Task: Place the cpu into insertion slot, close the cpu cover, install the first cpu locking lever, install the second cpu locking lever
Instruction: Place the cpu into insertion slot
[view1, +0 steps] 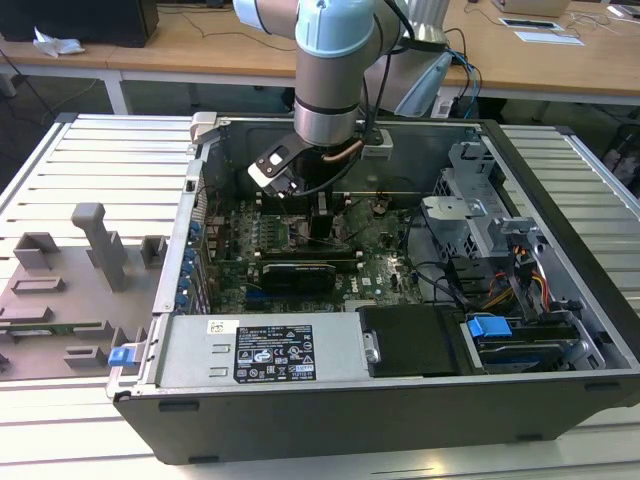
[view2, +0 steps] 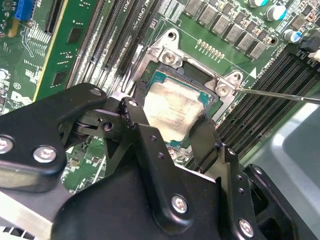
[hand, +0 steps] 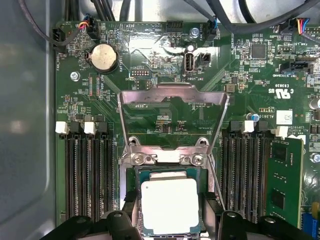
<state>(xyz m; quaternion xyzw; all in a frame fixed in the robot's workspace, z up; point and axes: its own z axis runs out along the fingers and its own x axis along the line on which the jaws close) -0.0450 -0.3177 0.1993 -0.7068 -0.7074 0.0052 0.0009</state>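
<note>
The cpu (hand: 169, 205), a square chip with a dull silver top, lies flat in the insertion slot (hand: 167, 171) on the green motherboard. My gripper (hand: 169, 212) is right over it, its two black fingers (hand: 128, 202) open on opposite sides of the chip. The second wrist view shows the same: the cpu (view2: 172, 107) sits between the fingers (view2: 134, 117) of the gripper (view2: 170, 125). The cpu cover (hand: 172, 95), a silvery frame with a window hole, stands swung up beyond the slot. A thin lever rod (view2: 280, 94) sticks out beside the slot. In the exterior view the gripper (view1: 323, 215) reaches down into the case.
Long black memory slots (hand: 87, 175) run along both sides of the socket. Cables (view1: 440, 270), a drive cage (view1: 470, 215) and a power supply (view1: 265, 350) crowd the open computer case (view1: 560, 300). Grey fixtures (view1: 95, 240) stand on the table at the exterior view's left.
</note>
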